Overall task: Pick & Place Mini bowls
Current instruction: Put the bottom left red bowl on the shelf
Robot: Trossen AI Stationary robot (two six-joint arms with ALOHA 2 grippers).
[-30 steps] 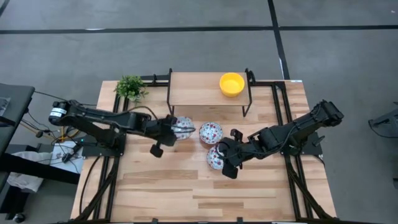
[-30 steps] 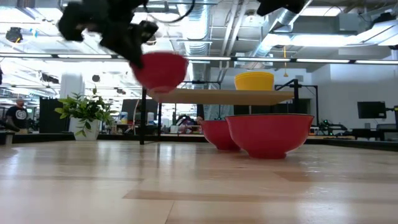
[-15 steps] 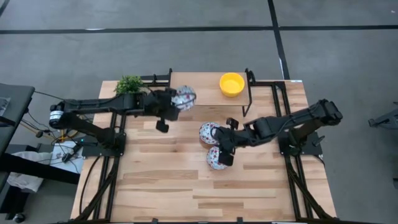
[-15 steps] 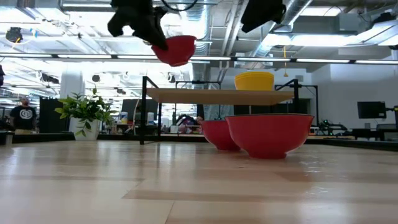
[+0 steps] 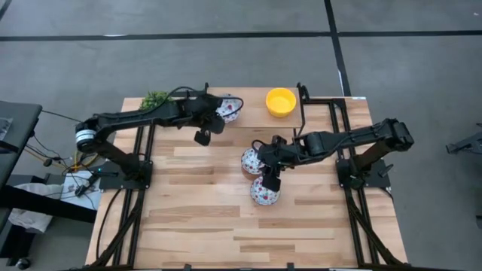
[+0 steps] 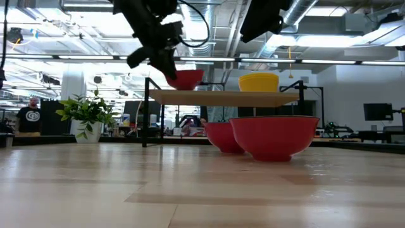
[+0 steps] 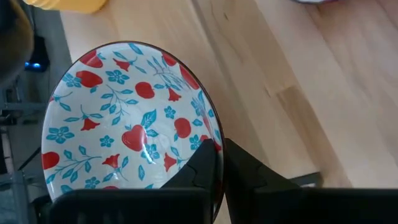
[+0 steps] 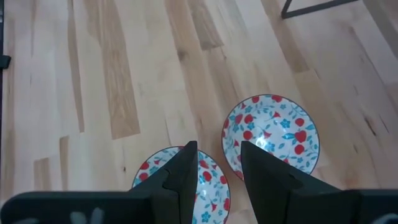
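Observation:
My left gripper (image 5: 219, 114) reaches over the wooden shelf (image 5: 248, 120) at the table's far side, shut on a floral mini bowl (image 5: 229, 109), red outside in the low view (image 6: 187, 79). That bowl hangs level just above the shelf top (image 6: 221, 97); whether it touches I cannot tell. A yellow mini bowl (image 5: 280, 102) stands on the shelf to its right. Two more floral bowls (image 5: 251, 159) (image 5: 263, 192) sit on the table. My right gripper (image 5: 262, 167) hovers open above them, its fingers (image 8: 185, 171) over the gap between both bowls. My left gripper pinches the floral bowl's rim (image 7: 210, 148), one finger inside the bowl (image 7: 200, 167) and one outside (image 7: 249, 171). The fingers come from the table's left, slanting down. The bowl is held level, opening up, close over the shelf top.
A small green plant (image 5: 156, 99) stands at the table's far left corner, beside the left arm. The shelf has black metal legs (image 5: 301, 113) at both ends. Bare wooden table (image 5: 211, 226) lies toward the near edge.
My left gripper has carried the floral bowl a little higher and toward the far edge, over the shelf, staying shut on it. My right gripper has moved from the nearer floral bowl toward the far edge and now hangs between the two bowls.

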